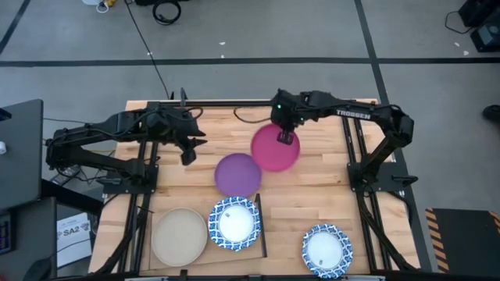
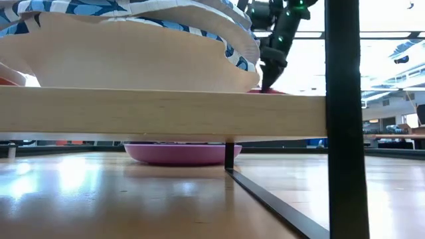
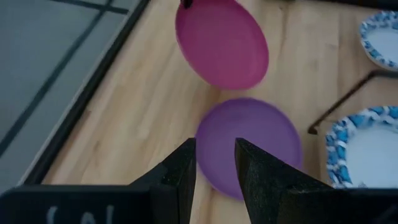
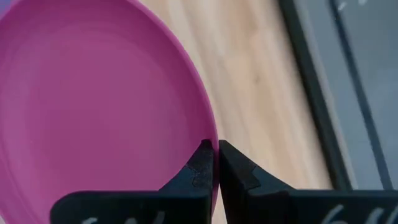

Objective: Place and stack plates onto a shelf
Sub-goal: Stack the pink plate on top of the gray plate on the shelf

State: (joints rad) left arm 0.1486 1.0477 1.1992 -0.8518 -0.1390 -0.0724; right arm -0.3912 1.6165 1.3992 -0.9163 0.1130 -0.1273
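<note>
- Right gripper [image 1: 287, 138] was seen clenched on the rim of the magenta plate [image 1: 273, 148] toward the far side of the slatted table [image 1: 312, 195], its fingers [image 4: 200, 168] pinched over the plate's edge in the right wrist view.
- Whether the magenta plate was lifted or resting on the wood could not be told from above; in the low view only a sliver of it [image 2: 265, 91] was visible past the shelf [image 2: 159, 113], beneath the dark arm.
- Left gripper [image 1: 187, 156] was held over the table just beside the purple plate [image 1: 237, 174], its fingers [image 3: 180, 171] parted with nothing between them.
- The purple plate was found lying flat near the table's middle, with its rim overlapped by the magenta plate's edge as seen from above.
- A beige plate [image 1: 180, 236] and a blue-rimmed white plate [image 1: 234, 223] were shown side by side on the shelf at the near left, the pair filling its width; the low view showed the latter [image 2: 133, 40] as a stack of several.
- Another blue-rimmed white plate [image 1: 326, 250] was left apart at the near right, directly on the table.
- All visible plates were seen empty.
</note>
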